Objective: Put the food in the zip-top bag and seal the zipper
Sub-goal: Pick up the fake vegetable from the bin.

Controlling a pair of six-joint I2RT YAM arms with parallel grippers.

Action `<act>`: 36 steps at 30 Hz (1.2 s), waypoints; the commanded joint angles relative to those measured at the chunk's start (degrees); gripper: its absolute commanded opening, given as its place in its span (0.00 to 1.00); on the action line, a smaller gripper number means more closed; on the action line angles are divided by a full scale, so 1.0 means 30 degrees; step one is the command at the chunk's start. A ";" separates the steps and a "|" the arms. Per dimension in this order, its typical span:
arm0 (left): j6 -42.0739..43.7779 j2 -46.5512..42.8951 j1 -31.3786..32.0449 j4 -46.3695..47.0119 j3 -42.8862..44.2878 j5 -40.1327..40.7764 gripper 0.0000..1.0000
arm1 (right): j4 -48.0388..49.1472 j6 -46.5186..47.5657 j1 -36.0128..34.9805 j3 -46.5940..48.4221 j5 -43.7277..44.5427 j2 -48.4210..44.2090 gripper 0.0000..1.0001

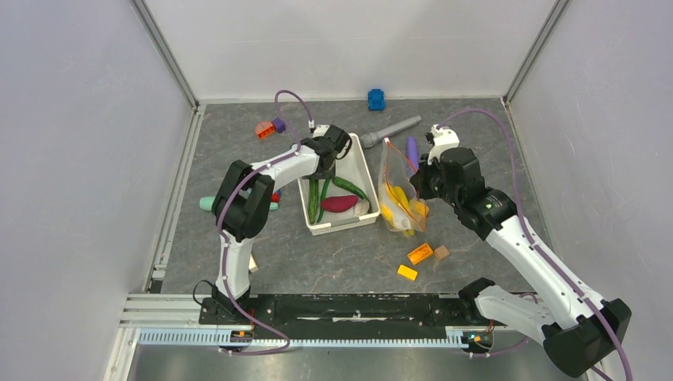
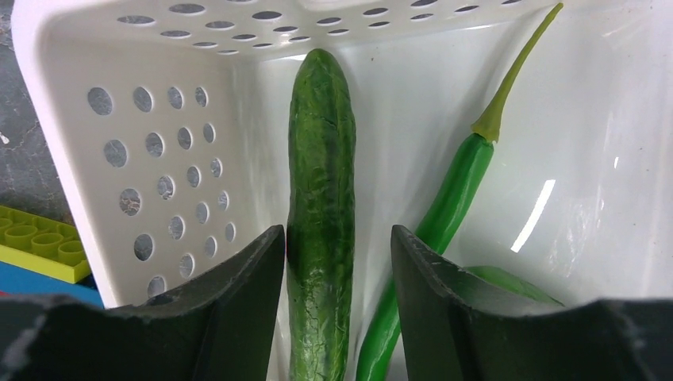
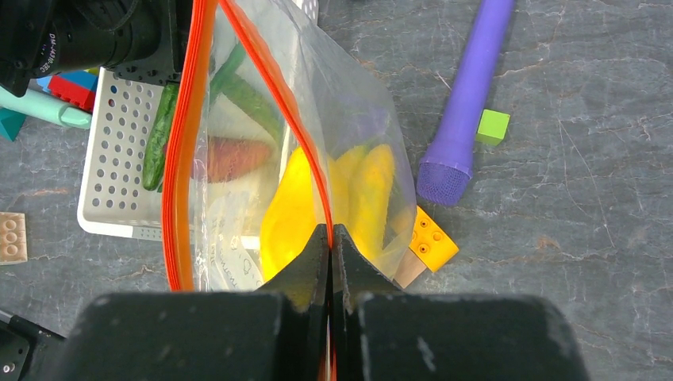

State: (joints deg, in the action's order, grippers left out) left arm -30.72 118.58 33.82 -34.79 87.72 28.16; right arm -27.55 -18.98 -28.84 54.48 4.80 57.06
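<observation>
The clear zip-top bag hangs upright beside the white basket, its mouth open. My right gripper is shut on the orange-red zipper strip at one side of the mouth and holds the bag up. Yellow food pieces lie inside the bag. My left gripper is open inside the basket, its fingers either side of a dark-green cucumber. A green pepper lies beside it. A purple-red sweet potato rests in the basket.
A long purple cylinder and a small green block lie right of the bag. Orange and yellow blocks sit in front of it. A grey cylinder, a blue toy and a teal piece lie around.
</observation>
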 commanded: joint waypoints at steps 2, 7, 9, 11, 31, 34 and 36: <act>-0.0562 0.0370 -0.0083 0.0594 -0.0073 -0.0237 0.52 | 0.0142 0.0277 -0.0056 -0.0083 0.0347 -0.0286 0.00; -0.0657 0.0412 -0.0083 0.0759 -0.0215 -0.0333 0.50 | 0.0153 0.0234 -0.0055 -0.0084 0.0334 -0.0299 0.00; -0.0750 0.0472 -0.0083 0.0755 -0.0264 -0.0392 0.50 | 0.0160 0.0238 -0.0069 -0.0084 0.0336 -0.0313 0.00; -0.0783 0.0575 -0.0083 0.0755 -0.0325 -0.0445 0.50 | 0.0158 0.0231 -0.0050 -0.0087 0.0334 -0.0339 0.00; 0.0165 -0.7526 0.0096 0.3880 -0.1770 -0.2852 0.02 | 0.0222 0.0321 -0.0051 0.0294 -0.0142 -0.0321 0.00; 0.0716 -1.0381 0.0368 0.6729 -0.3560 -0.5053 0.02 | 0.0411 0.0382 -0.0055 0.0311 -0.0634 -0.0257 0.00; 0.0822 -1.2412 0.0600 0.9521 -0.5149 -0.7154 0.02 | 0.0539 0.0424 -0.0056 0.0331 -0.0912 -0.0226 0.00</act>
State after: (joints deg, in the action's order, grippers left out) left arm -30.79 91.64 34.26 -22.63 78.76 18.17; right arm -27.64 -18.65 -28.84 54.48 4.01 57.06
